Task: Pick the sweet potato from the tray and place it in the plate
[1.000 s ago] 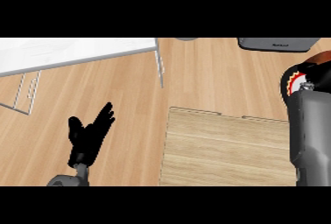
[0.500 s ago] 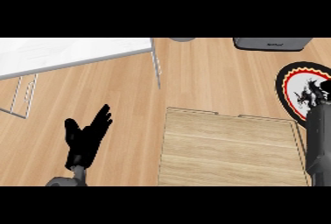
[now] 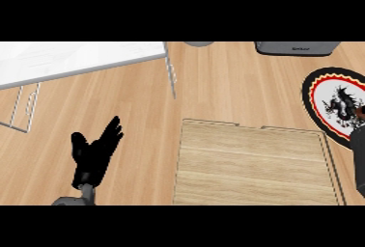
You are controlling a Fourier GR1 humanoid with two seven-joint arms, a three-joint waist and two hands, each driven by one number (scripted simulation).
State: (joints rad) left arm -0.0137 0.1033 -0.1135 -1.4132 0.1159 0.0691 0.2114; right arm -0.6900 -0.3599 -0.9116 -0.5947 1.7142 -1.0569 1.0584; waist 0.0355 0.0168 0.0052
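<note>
Fingers of the right hand (image 3: 358, 116) are hidden at the plate (image 3: 321, 86), so their state cannot be told; the sweet potato is probably held there. Lower over the plate's centre before releasing. Left hand (image 3: 94, 150) rests open on the bench (image 3: 235, 82); the tray (image 3: 253, 166) holds nothing visible.

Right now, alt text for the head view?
A light wooden tray lies bare on the wooden counter, a black-rimmed plate with a dark figure printed on it at its upper right. The left hand rests open at lower left; the right forearm crosses the right edge.
</note>
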